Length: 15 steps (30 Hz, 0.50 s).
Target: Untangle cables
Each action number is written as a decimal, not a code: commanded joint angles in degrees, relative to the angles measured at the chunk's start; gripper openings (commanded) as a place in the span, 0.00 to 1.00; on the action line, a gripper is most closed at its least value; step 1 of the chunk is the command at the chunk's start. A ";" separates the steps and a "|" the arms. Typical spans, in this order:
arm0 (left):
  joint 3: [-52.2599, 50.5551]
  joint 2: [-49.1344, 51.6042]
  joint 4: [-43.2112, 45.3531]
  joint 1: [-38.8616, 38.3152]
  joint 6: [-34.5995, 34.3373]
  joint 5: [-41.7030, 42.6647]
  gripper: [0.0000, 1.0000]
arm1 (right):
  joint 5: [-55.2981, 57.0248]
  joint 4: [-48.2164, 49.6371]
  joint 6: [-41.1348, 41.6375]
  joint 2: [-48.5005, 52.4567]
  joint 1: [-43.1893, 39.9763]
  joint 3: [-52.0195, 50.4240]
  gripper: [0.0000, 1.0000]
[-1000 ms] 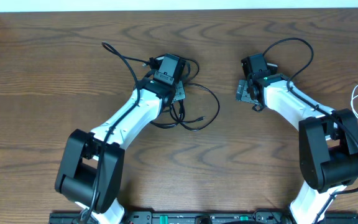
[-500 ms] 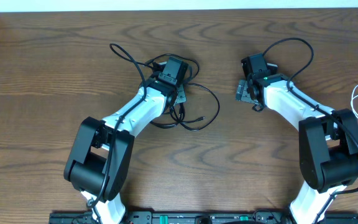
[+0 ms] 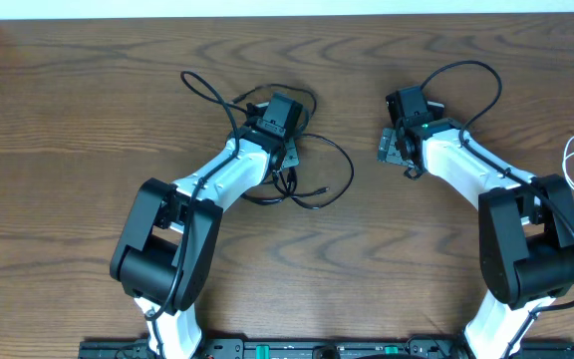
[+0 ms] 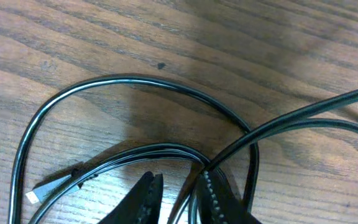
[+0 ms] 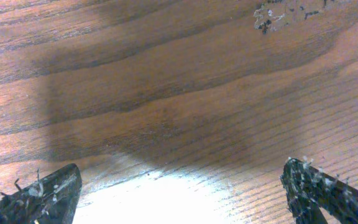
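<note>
Jaws of the left gripper stood only a sliver apart, not pinching. Those of the right gripper were flung wide with nothing between them.

From overhead, the white cable sat coiled at the far right edge of the table, well apart from everything else. So the two cords were already separated, by the look of it. The black cable sprawled left of centre, looped over itself under and around the left gripper. That snarl looked like the work left to do.

Down in the left wrist view, the black cable swept a big arc across the top. Strands crossed just above the fingertips, and one strand ran down into the narrow gap between them. Its plug end lay at lower left.

Over in the right wrist view, there was bare wood and no cord anywhere. The dark fingers sat in the two bottom corners.
</note>
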 commanded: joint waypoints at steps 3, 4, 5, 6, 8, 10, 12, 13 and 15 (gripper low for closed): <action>-0.61 0.68 -0.09 -0.02 -0.13 -0.68 0.26 | 1.09 -0.02 -0.61 0.52 0.39 0.70 0.99; -0.61 0.68 -0.09 -0.02 -0.13 -0.68 0.27 | 1.11 -0.02 -0.61 0.50 0.37 0.70 0.99; -0.61 0.68 -0.09 -0.02 -0.13 -0.68 0.27 | 1.09 -0.02 -0.61 0.50 0.37 0.70 0.99; -0.61 0.68 -0.09 -0.04 -0.13 -0.63 0.26 | 1.11 -0.02 -0.61 0.50 0.39 0.70 0.99; -0.61 0.68 -0.09 -0.02 -0.13 -0.44 0.27 | 1.11 -0.02 -0.61 0.50 0.39 0.70 0.99; -0.61 0.66 -0.09 -0.02 -0.13 -0.37 0.19 | 1.07 -0.02 -0.61 0.50 0.39 0.70 0.99; -0.59 0.39 -0.07 -0.02 -0.09 -0.09 0.14 | 1.07 -0.02 -0.61 0.50 0.39 0.70 0.99; -0.57 -0.17 -0.07 -0.02 0.26 -0.11 0.14 | 1.09 -0.02 -0.61 0.52 0.39 0.70 0.99; -0.48 -1.49 -0.09 -0.02 1.60 -0.11 0.13 | 1.09 -0.02 -0.61 0.50 0.39 0.70 0.99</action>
